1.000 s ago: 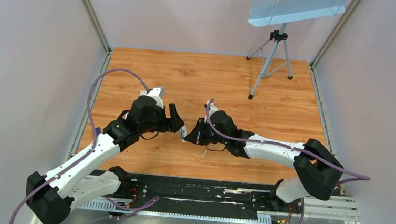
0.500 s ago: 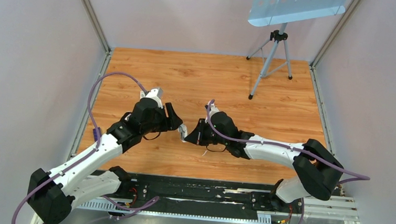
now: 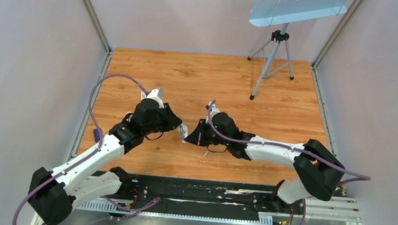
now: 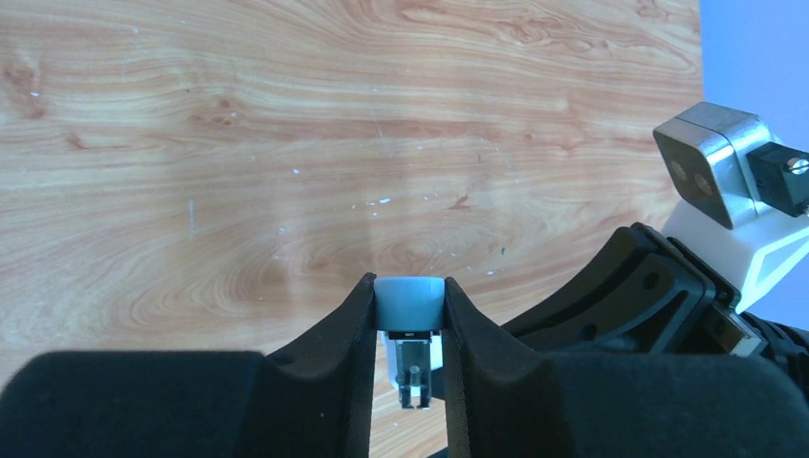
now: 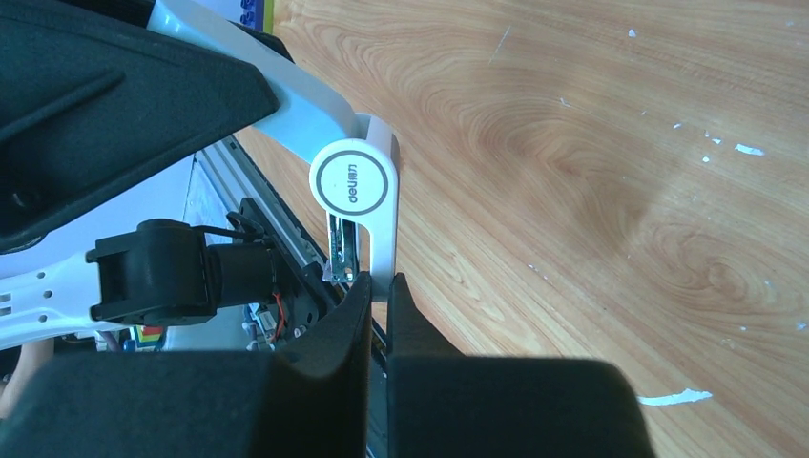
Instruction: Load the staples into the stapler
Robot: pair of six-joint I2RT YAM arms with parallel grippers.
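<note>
Between the left gripper's (image 4: 408, 288) clamped jaws sits the stapler (image 4: 410, 303), re-angled slightly since a second ago, right at the right gripper's (image 5: 380, 286) tips. Those jaws look pressed together. The staples can't be made out, so loading's probably mid-insert.

A grey tripod (image 3: 279, 36) stands at the far right of my wooden worktop (image 3: 199, 75), carrying a tilted pale-blue panel (image 3: 298, 7).
</note>
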